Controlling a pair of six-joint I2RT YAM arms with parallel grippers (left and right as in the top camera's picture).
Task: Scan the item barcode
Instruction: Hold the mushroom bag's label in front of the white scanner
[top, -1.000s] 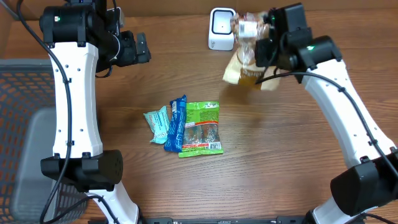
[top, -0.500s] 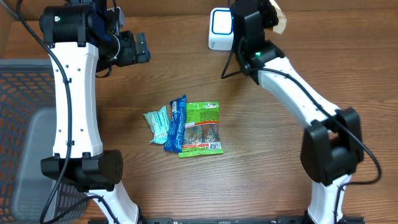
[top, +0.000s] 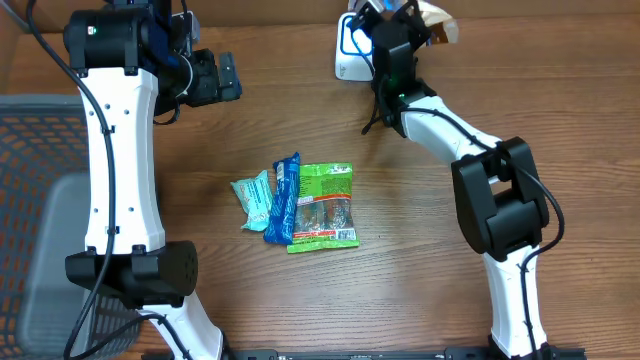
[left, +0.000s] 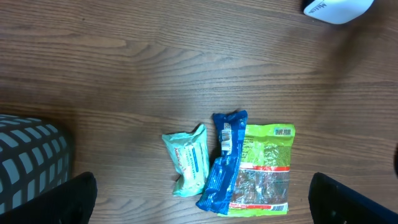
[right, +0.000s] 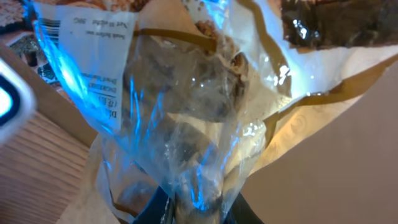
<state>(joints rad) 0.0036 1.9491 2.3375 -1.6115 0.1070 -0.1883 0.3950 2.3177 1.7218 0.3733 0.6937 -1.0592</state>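
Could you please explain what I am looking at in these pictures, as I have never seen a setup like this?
Two white robot arms work at a wooden table. One picture looks down from above. The other two come from small cameras on each arm's wrist.

Three things lie side by side on the table: a teal packet, a blue packet and a green packet. A white scanner stands at the far edge, and a grey mesh basket sits to the left.

The right end effector is shut on a clear, crinkly bag, held close to the scanner. The left end effector is open and holds nothing.
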